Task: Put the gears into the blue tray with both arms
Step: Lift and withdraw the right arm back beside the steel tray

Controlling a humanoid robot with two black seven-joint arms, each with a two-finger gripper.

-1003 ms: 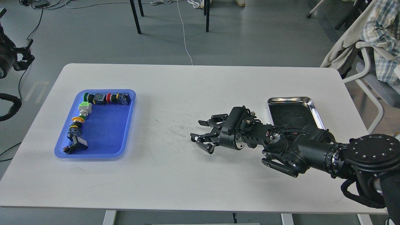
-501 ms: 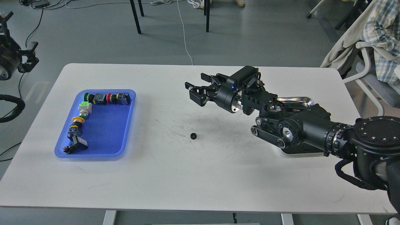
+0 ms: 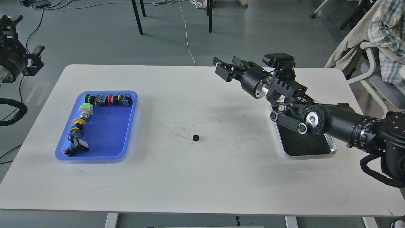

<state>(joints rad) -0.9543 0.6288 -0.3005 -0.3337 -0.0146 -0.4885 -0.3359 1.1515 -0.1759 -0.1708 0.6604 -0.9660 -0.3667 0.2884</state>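
Note:
One small black gear lies alone on the white table, near its middle. The blue tray sits at the left and holds a bent row of colourful push-button switches, with no gear visible in it. My right gripper hangs open and empty high over the table's back, well up and right of the gear. My left gripper is off the table's left edge, raised above the floor, its two prongs apart with nothing between them.
A shiny steel tray with black lining lies at the right, partly under my right forearm. Chair legs and cables are on the floor behind the table. An office chair draped with clothing stands at the far right.
My right gripper let go of the gear at the table's middle, then rose and pulled back toward the right rear. The left arm drifted slightly to the right.

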